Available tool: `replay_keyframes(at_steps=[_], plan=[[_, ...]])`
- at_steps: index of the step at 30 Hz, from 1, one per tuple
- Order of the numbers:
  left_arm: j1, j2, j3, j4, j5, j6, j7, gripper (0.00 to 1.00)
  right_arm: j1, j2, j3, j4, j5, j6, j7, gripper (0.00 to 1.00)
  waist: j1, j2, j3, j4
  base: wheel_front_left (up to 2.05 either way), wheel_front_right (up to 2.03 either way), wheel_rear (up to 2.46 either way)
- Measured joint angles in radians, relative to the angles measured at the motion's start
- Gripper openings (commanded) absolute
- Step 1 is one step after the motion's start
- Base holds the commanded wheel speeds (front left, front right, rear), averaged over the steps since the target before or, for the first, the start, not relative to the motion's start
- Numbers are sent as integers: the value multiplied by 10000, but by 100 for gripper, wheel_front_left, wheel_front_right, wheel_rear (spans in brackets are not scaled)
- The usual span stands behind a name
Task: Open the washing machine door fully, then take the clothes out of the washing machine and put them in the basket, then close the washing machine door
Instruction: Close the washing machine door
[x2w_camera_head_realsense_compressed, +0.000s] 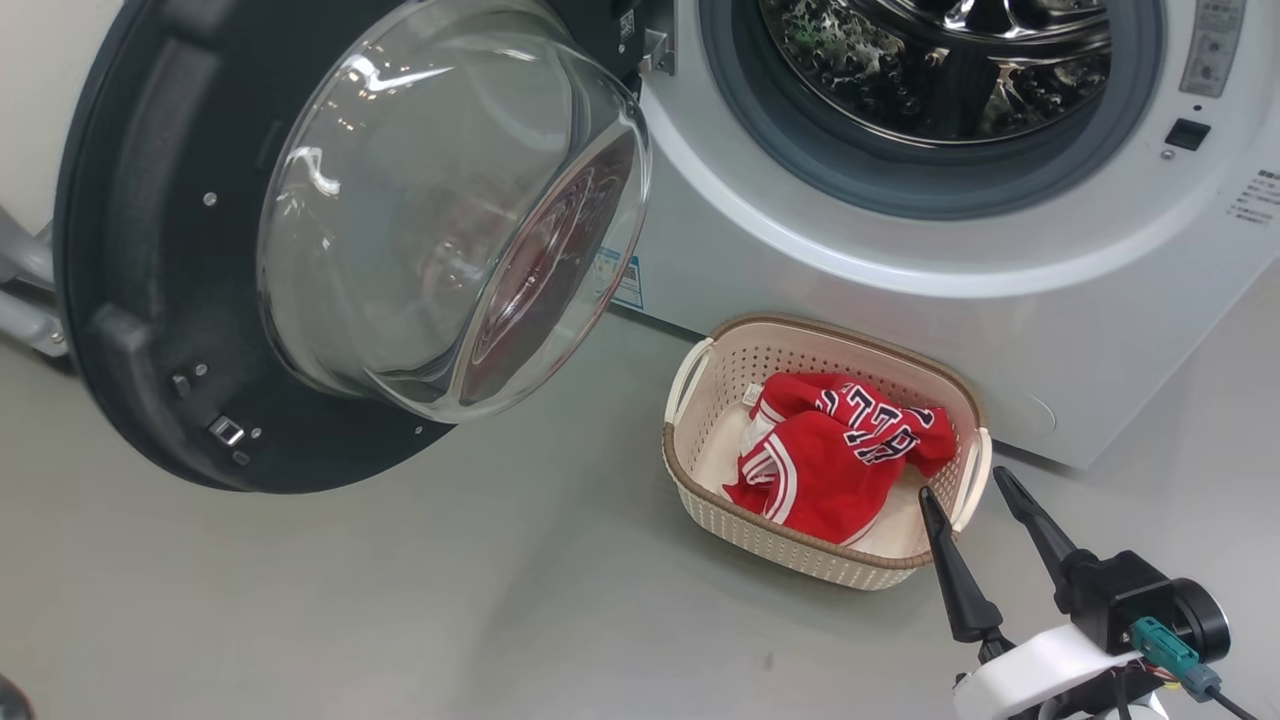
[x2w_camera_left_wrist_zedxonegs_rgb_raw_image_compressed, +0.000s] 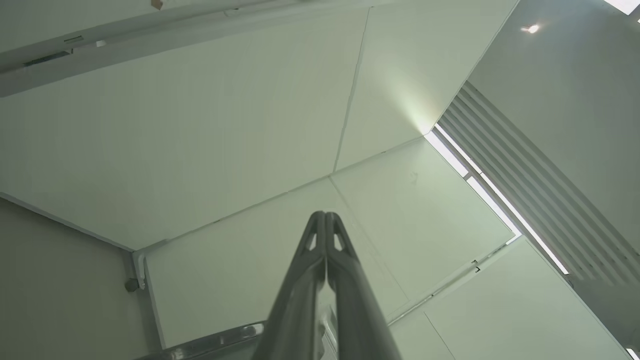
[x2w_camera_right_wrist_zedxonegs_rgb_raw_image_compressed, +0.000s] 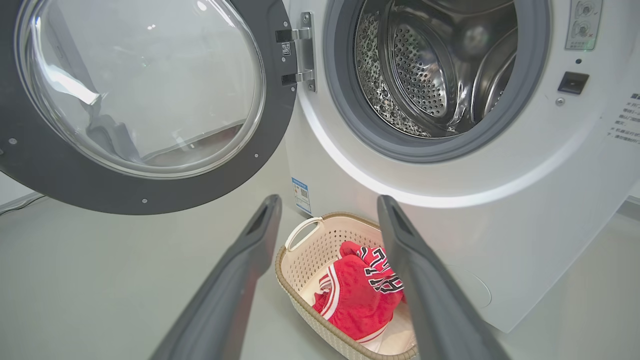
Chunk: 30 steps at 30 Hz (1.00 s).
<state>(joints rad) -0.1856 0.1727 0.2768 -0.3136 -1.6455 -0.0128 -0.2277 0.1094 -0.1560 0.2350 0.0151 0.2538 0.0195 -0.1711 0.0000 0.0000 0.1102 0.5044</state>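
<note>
The clothes (x2w_camera_head_realsense_compressed: 830, 470) lie in the basket (x2w_camera_head_realsense_compressed: 800, 325) before the washing machine (x2w_camera_head_realsense_compressed: 900, 270). My right gripper (x2w_camera_head_realsense_compressed: 962, 482) hangs spread and empty beside it, my left gripper (x2w_camera_left_wrist_zedxonegs_rgb_raw_image_compressed: 325, 216) pressed together. Closing the wide-open washing machine door (x2w_camera_head_realsense_compressed: 130, 300), I'd push its black rim slowly.

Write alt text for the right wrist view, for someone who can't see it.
Red clothes lie in a cream basket before a washing machine. Its door stands wide open at left, the drum shows no clothes, and the open right gripper frames the basket.
</note>
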Motion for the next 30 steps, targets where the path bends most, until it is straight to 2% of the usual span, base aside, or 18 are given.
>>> replay_keyframes(at_steps=[5, 9, 19, 23, 30], plan=[[-324, 556, 652, 1653, -487, 648, 336, 0, -92, -25, 23, -21, 0, 58, 75, 100, 0, 0, 94, -197, 0, 0, 0], [-503, 920, 734, 2621, -869, 895, 748, 0, -129, -44, 29, -38, 0, 61, 75, 100, 0, 0, 176, -373, 0, 0, 0], [-616, 1534, 15, 4086, -895, 1007, 1908, 0, -244, -127, -61, -92, 2, 104, 88, 100, 0, 0, 438, -788, 0, 0, 0], [-629, 1544, -508, 4537, -894, 1005, 2387, 0, -246, -184, -167, -98, 10, 100, 86, 100, 0, 0, 534, -869, 0, 0, 0], [-740, 1542, -719, 5047, -895, 853, 2761, 0, -253, -207, -205, -105, 25, 94, 86, 100, 0, 0, 585, -833, 0, 0, 0]])
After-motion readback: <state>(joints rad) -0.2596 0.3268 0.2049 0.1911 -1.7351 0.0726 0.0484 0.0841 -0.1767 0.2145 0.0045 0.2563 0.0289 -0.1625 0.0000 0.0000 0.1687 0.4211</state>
